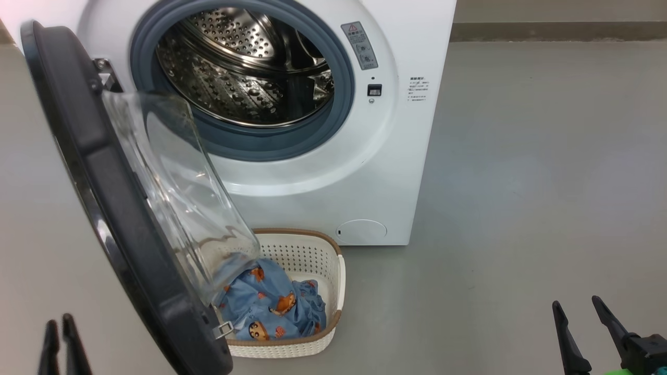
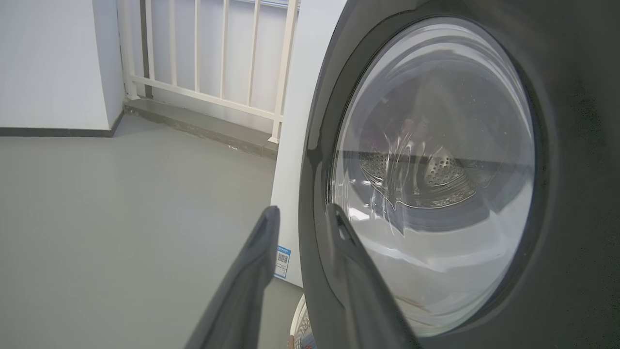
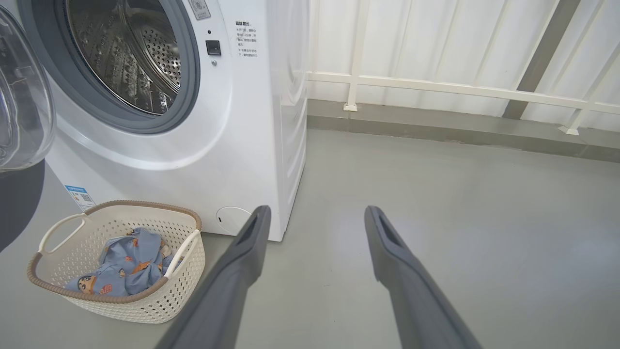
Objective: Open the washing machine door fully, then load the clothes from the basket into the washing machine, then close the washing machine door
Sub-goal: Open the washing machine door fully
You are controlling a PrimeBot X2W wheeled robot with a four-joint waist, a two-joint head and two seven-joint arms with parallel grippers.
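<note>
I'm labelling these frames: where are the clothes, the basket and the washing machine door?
the clothes [image 1: 276, 304], head view, middle of the blue bundle.
the basket [image 1: 307, 255], head view, perforated back wall.
the washing machine door [image 1: 78, 125], head view, black inner frame.

One washing machine [image 1: 323, 172], one door [image 1: 78, 156], one basket [image 1: 312, 250], one clothes bundle [image 1: 276, 307] and two grippers (left gripper [image 1: 59, 320], right gripper [image 1: 576, 301]) are being shown.

Shows long, matte dark-grey fingers [image 3: 402, 271] on the right gripper [image 3: 317, 208], each narrowing to a blunt tip with a shallow slot [image 3: 387, 230] just below it, a black block [image 1: 646, 349] and green patch [image 1: 620, 371] at their base, and matching fingers on the left gripper [image 2: 301, 208].
</note>
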